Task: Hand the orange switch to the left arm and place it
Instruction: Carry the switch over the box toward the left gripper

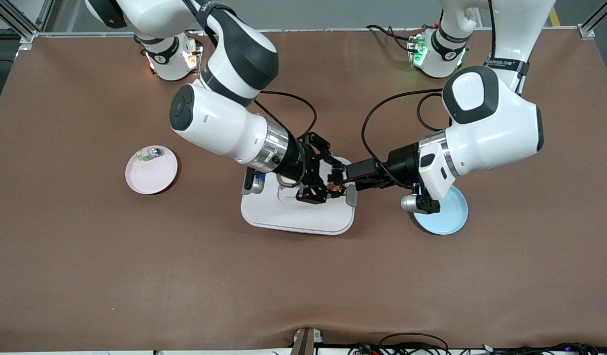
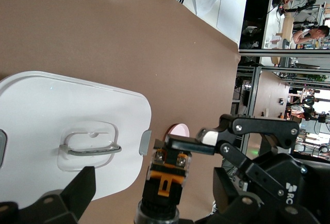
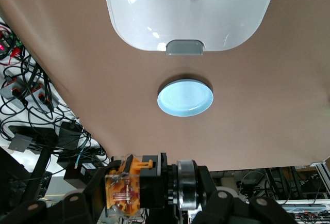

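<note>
Brown covering lined the surface. Both grippers met in the air over the white box, at the box's end toward the left arm. The right gripper had its fingers clamped on the orange switch. The left gripper had its fingers spread wide around the switch, not gripping it. A pink plate lay toward the right arm's end, and a blue plate lay under the left arm's wrist.

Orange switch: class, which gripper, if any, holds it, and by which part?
The right gripper is shut on the orange switch at its black body, above the box. The left gripper is open around it.
</note>
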Available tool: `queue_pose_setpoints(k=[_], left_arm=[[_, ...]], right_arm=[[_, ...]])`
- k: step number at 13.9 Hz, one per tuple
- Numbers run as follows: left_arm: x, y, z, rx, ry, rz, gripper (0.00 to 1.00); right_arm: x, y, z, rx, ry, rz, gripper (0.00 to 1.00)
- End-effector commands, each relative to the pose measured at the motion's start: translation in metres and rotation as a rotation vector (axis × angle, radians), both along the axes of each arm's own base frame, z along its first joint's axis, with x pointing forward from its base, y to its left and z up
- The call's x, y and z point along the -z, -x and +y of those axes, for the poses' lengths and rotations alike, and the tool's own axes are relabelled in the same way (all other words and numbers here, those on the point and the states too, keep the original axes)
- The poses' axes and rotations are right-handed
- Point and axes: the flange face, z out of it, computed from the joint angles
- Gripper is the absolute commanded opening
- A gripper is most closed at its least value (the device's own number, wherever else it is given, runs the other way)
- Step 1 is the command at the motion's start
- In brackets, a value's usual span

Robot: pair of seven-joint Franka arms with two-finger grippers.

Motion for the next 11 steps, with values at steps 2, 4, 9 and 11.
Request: queue_pose_setpoints(k=[2,4,9,11], left_arm=[[-0.0022,-0.0006,-0.0017,0.008,0.007,-0.030,1.00],[-0.0022,-0.0011,-0.0007,0.027,0.005,-0.057,1.00],[-0.0019,-0.0015,0.0009,0.029,0.005,-0.055,0.11],[-0.0029,-0.0011,0.0008,0.029,0.005,-0.055,0.00]], right_arm=[[-0.0075,0.0032,0.0130,0.018,-0.033,-0.009,0.00],[-0.0077,0.0046,0.0149,0.016,-0.033,-0.010,0.00],[-0.0080,0.0056,0.0162,0.015,-0.036,-0.011,0.00],[-0.0079,0.0065,0.0173,0.013,-0.036,-0.009,0.00]])
